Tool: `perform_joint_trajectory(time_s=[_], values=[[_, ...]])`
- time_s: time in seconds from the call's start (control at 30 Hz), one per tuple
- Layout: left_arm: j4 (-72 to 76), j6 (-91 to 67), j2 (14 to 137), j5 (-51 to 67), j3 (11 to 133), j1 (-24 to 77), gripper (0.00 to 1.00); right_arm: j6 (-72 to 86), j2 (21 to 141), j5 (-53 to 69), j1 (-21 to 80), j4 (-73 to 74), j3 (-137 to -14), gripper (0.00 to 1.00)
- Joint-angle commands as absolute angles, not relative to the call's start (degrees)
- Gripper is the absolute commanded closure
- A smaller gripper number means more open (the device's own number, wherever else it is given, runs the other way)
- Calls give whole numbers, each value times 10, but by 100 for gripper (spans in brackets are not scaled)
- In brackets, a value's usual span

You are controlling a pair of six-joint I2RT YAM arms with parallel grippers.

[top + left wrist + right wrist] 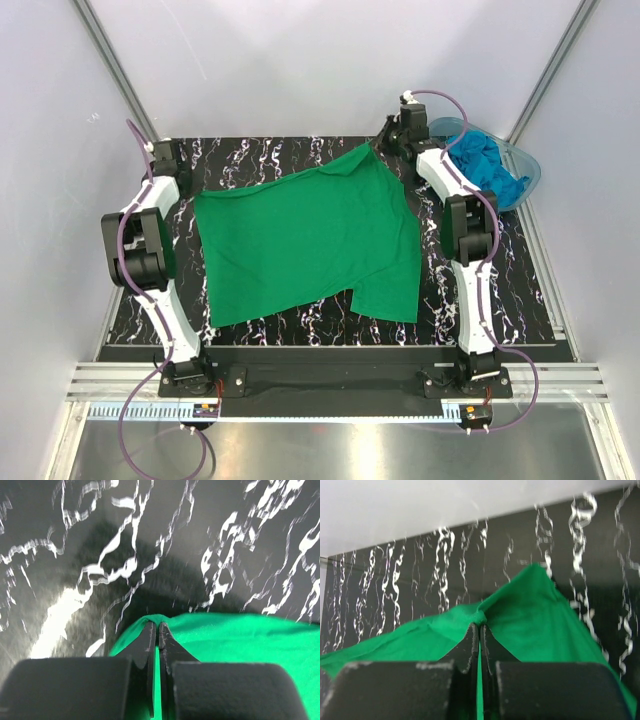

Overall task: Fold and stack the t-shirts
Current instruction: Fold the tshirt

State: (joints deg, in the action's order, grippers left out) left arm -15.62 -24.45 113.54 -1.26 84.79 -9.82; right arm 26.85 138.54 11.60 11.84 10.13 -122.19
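Black table (250,155) with white squiggly lines, pale walls all round it. Spread out over the middle, between the two grippers, one bright green t-shirt (310,240), mostly flat with a few soft wrinkles, not folded yet. Left gripper (158,625) squeezed shut, jaws pressed together, with a thin bit of the green cloth edge pinched at the tips. More green cloth off to its right, bare shiny table ahead of it and to its left. Right gripper (480,626) squeezed shut too, with a little bunched fold of the same green t-shirt caught at its tips. Green cloth running away on both sides of that gripper, rising to a pointy peak ahead of it and a bit to the right. Black table and then pale wall farther ahead. Seen from above, near the right gripper on its outer side, a clear blue tub (532,170) by the far corner of the table. Inside the tub, blue t-shirts (488,165) all scrunched up in a soft heap, filling it up to about the rim. How many in there, too hard to tell. Tub and green t-shirt apart, not touching. Tub well away from the left gripper, right across the green t-shirt from it.
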Motion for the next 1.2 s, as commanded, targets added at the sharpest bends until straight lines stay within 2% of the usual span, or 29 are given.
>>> perform_joint_trajectory(time_s=[0.0, 0.2, 0.47, 0.67, 0.87, 1.17], values=[[-208, -245, 1122, 23, 870, -101, 100, 294, 1300, 113, 117, 128, -1206, 100], [-301, -240, 1129, 29, 897, -112, 100, 328, 1236, 88, 110, 210, -1191, 100], [-343, -248, 1097, 40, 889, -116, 100, 373, 1178, 96, 105, 309, -1141, 100], [-385, -237, 1077, 58, 892, -120, 100, 382, 1201, 111, 96, 465, -1201, 100], [-397, -238, 1057, 74, 897, -125, 100, 378, 1198, 137, 93, 504, -1186, 100], [-421, -227, 1047, 86, 885, -128, 100, 375, 1236, 157, 85, 598, -1237, 100]])
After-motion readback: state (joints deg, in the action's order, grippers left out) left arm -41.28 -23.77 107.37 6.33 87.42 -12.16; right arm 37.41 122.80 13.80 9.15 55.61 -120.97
